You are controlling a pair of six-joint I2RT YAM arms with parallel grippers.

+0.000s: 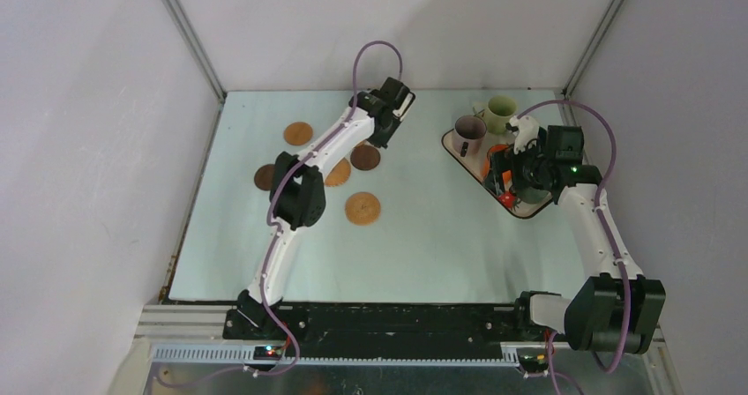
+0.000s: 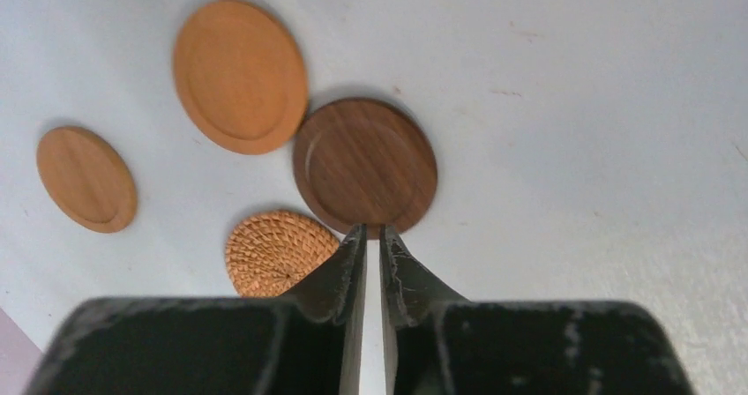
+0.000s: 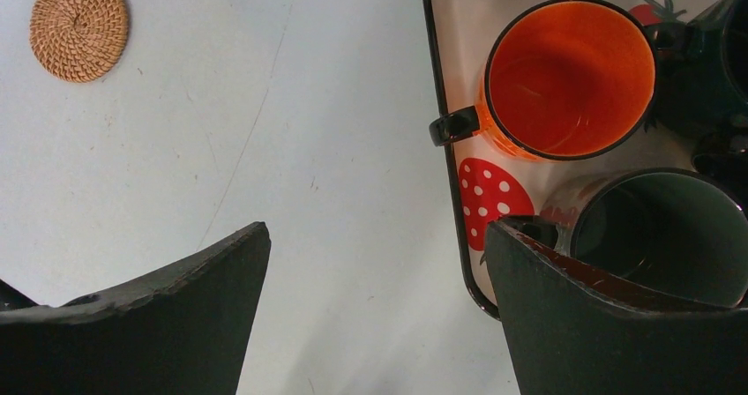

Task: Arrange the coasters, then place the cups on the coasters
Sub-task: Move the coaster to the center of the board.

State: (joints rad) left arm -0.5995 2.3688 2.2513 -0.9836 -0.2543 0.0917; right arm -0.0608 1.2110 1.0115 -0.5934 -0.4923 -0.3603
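DESK, FROM ABOVE: The left end effector (image 1: 385, 137) hangs over a loose cluster of coasters on the pale desk (image 1: 423, 236). The right end effector (image 1: 516, 176) sits over the tray (image 1: 532, 213) of cups at the far right.

Only the overhead camera shows the pale green cup (image 1: 501, 110) and the whole mauve cup (image 1: 468, 130) at the tray's far end. It alone also shows an outlying dark coaster (image 1: 264, 177) beside the left arm's elbow.

The left wrist camera gives the close detail. The left fingers are parted by only a narrow slit and pinch nothing. Their tips stop just short of the dark brown coaster (image 2: 364, 166), which lies flat just beside a tan coaster (image 2: 240, 76) and near a woven coaster (image 2: 280, 252).

The right wrist camera shows its end effector spread wide and holding nothing (one finger over bare desk, the other over the tray). Ahead of it, the orange cup (image 3: 569, 78) and a dark green cup (image 3: 670, 236) stand on a red strawberry print (image 3: 494, 205).
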